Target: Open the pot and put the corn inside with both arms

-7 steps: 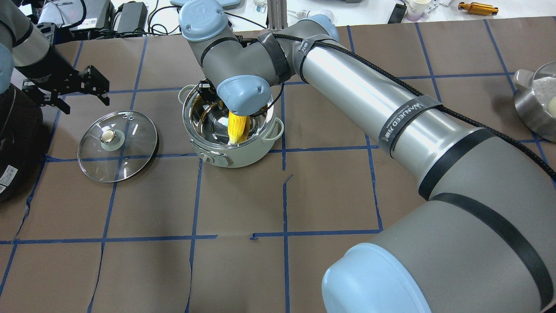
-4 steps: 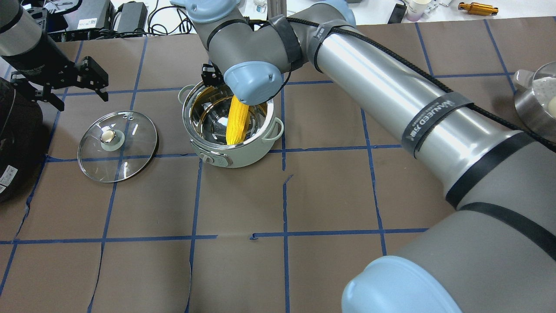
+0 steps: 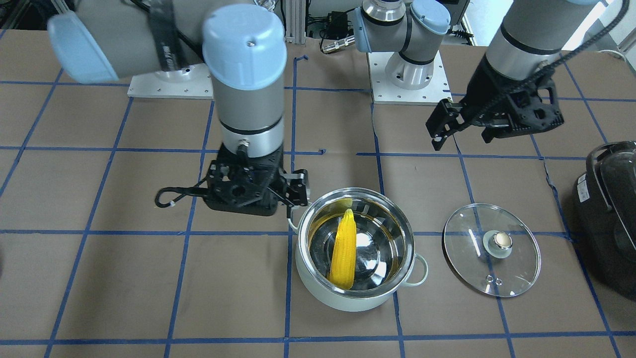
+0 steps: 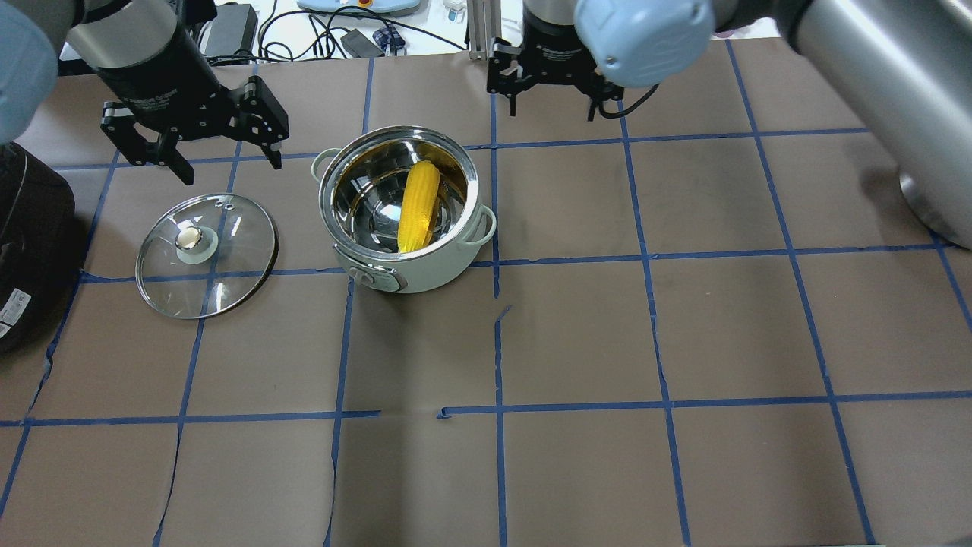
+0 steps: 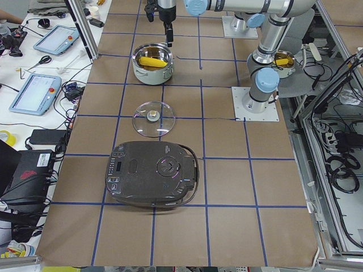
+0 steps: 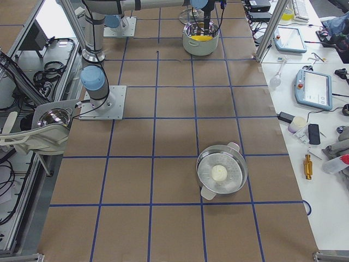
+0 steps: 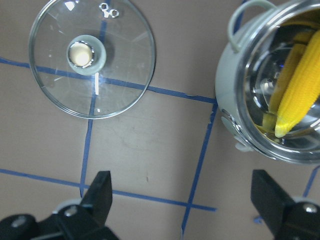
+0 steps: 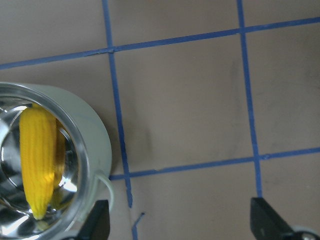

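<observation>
The pale mint pot (image 4: 414, 275) stands open, and it also shows in the front view (image 3: 343, 300). The yellow corn (image 4: 419, 205) lies inside it, leaning on the steel wall, tip towards the near rim (image 3: 344, 248). The glass lid (image 4: 206, 254) with its brass knob lies flat on the table to the pot's left. My left gripper (image 4: 228, 163) hangs open and empty above the table, beyond the lid; its wrist view shows the lid (image 7: 92, 55) and the corn (image 7: 300, 90). My right gripper (image 4: 553, 110) is open and empty, beyond and to the right of the pot (image 8: 97, 135).
A large black appliance (image 4: 30, 243) sits at the table's left edge, close to the lid. A steel steamer pan holding a white ball (image 6: 222, 173) sits far to the right. Brown paper with blue tape lines covers the table.
My right gripper was down in the pot with the corn; it has risen out and drawn back to the right, leaving the corn inside. My left gripper has moved right.
</observation>
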Motion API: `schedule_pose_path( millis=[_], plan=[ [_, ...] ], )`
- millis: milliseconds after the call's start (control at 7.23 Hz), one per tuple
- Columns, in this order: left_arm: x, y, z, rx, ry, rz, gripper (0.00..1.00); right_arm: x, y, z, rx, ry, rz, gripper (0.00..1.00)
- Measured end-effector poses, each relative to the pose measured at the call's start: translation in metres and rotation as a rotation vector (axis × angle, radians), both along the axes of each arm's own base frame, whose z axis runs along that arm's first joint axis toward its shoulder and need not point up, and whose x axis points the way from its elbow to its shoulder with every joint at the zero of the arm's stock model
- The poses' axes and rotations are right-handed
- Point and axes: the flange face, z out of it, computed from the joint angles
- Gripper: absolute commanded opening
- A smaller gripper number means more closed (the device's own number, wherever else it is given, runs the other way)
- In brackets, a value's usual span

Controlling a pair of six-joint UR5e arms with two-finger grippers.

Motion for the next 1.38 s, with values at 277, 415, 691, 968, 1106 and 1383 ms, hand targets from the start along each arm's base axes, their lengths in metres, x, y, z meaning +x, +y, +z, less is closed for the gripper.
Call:
schedule_pose_path(
  millis=[277,415,691,968,1106,1383],
  plan=[
    [-0.027,0.017,0.019,-0.027,0.016,-0.036,0.98,-0.071,0.034,0.013,0.074,0.022,0.016,1.0],
    [-0.031,0.02,0.027,-0.045,0.017,-0.046,0.98,-0.092,0.053,0.014,0.099,0.036,0.029,1.0],
    [-0.027,0.018,0.036,-0.072,0.017,-0.061,0.96,-0.108,0.084,0.015,0.128,0.049,0.064,1.0],
    [-0.009,0.013,0.042,-0.099,0.01,-0.103,0.91,-0.119,0.1,0.024,0.152,0.082,0.103,1.0],
    [-0.002,0.012,0.043,-0.104,0.005,-0.135,0.92,-0.122,0.106,0.031,0.147,0.088,0.109,1.0],
    [0.001,0.012,0.044,-0.11,0.005,-0.15,0.94,-0.137,0.106,0.036,0.147,0.081,0.142,1.0]
  ],
)
